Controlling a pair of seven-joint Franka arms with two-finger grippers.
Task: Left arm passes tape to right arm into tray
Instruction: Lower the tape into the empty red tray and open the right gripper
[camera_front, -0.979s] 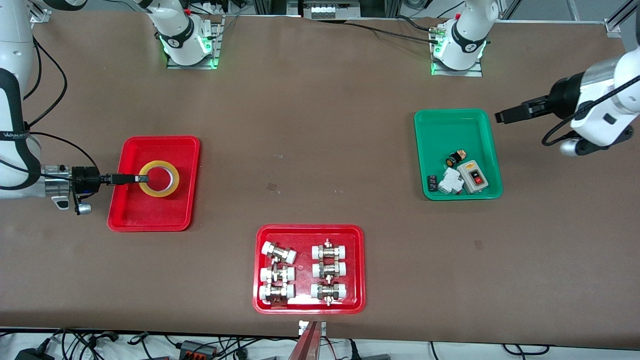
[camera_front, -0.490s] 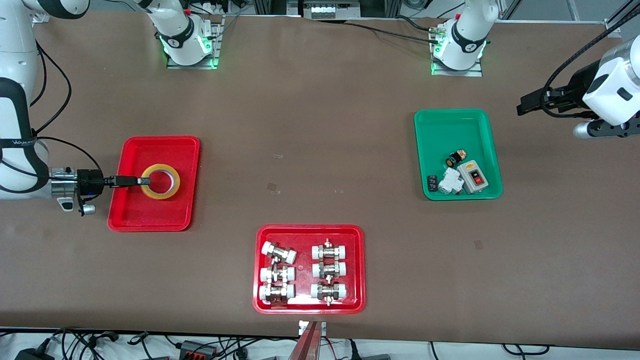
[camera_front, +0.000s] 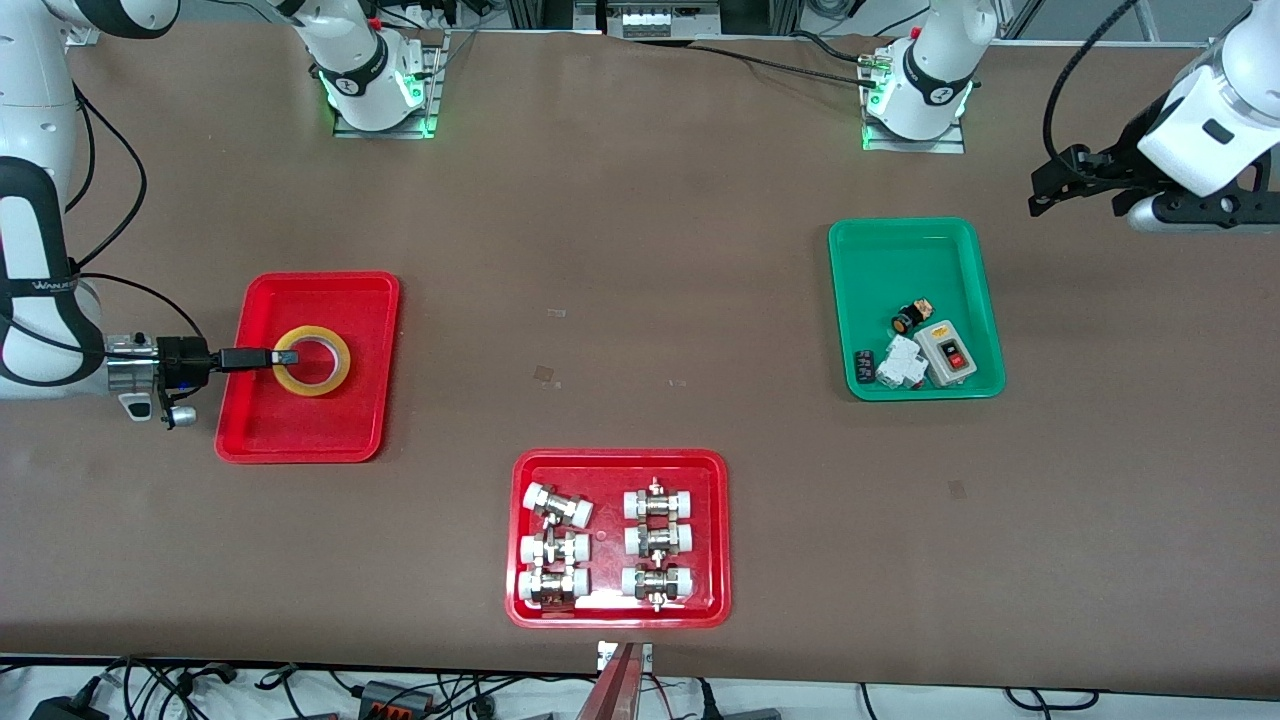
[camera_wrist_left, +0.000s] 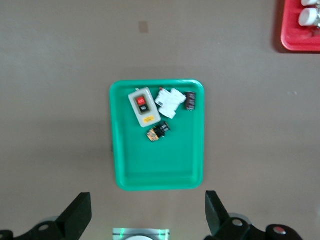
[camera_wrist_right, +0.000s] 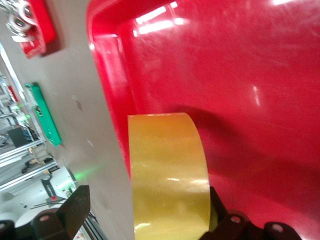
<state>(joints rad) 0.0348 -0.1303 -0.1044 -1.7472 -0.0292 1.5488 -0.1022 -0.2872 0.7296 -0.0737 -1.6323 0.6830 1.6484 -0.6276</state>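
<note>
Now, right end effector open (astride tape)

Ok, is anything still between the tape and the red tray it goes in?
Nothing visible. The tape already lies flat in the plain red tray, with the right gripper at its rim, fingers apart around the wall.

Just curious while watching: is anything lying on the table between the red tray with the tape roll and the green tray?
Nothing: the front view shows only bare brown table between the red tray holding the tape and the green tray.
</note>
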